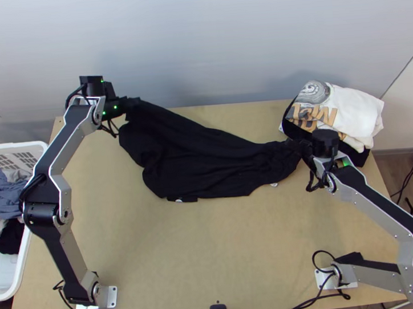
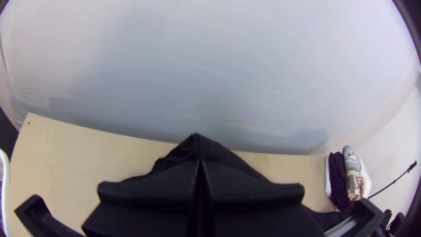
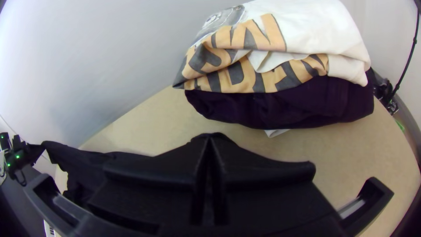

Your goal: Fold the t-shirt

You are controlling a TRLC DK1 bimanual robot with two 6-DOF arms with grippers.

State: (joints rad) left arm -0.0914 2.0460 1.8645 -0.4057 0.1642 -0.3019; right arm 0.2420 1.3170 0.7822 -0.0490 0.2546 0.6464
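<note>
The black T-shirt spanned the upper middle of the frame in the top view, drawn between the two grippers above and across the light wooden tabletop. It was unfolded but gathered, with creases running lengthwise; its upper edge sloped from the upper left down towards the right, and its broader part sagged towards the centre. Small white patches showed along its lower edge.

The left gripper, at the upper left in the top view, was clenched on one end of the garment, just beyond the far table edge as seen from above. In the left wrist view its two broad fingers met, with a peak of black cloth at their tips. The right gripper, right of centre in the top view, grasped the opposite end; in the right wrist view its fingers were likewise together, with black fabric at the tips.

Near the right gripper, at the upper right in the top view, lay a stack of folded clothing: a white garment with orange and grey print rested on a dark garment. A white laundry basket occupied the left edge of the frame and contained loose clothes, among them a blue-grey cloth and a black cloth.
</note>
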